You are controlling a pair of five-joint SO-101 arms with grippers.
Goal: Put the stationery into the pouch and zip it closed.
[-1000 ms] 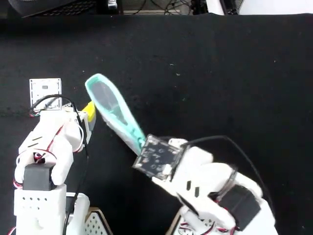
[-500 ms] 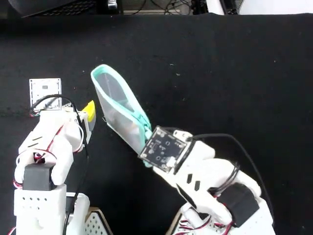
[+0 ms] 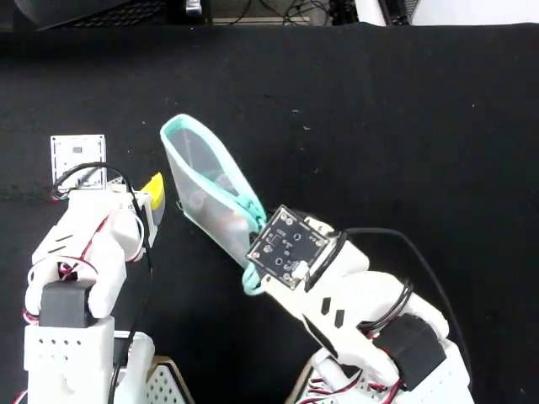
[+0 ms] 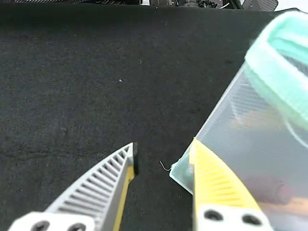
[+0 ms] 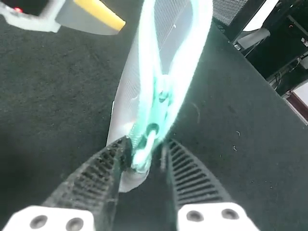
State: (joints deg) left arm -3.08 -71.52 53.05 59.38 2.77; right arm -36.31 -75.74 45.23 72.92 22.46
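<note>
A clear pouch [image 3: 205, 181] with mint-green zipper trim stands on its edge on the black table. Orange and brown stationery [image 4: 260, 119] shows through its wall. My right gripper [image 5: 146, 143] is at the pouch's near end, part open around the mint zipper pull [image 5: 149, 136], with the zipper tape [image 5: 169, 57] running away from it. The right arm [image 3: 337, 303] lies behind that end. My left gripper [image 4: 162, 147] rests open just beside the pouch's [image 4: 250, 125] lower corner, its yellow finger [image 3: 154, 188] close to the pouch wall, holding nothing.
A small white card [image 3: 77, 157] lies on the table beyond the left arm [image 3: 84, 244]. The black cloth [image 3: 404, 126] stretches wide to the right and back. Cables and equipment sit past the table's far edge [image 3: 253, 23].
The right gripper has slid slightly away and to the right, dragging the pouch's near end with it. The pouch's far end shifted right and its mouth now looks wider. The left arm kept still.
</note>
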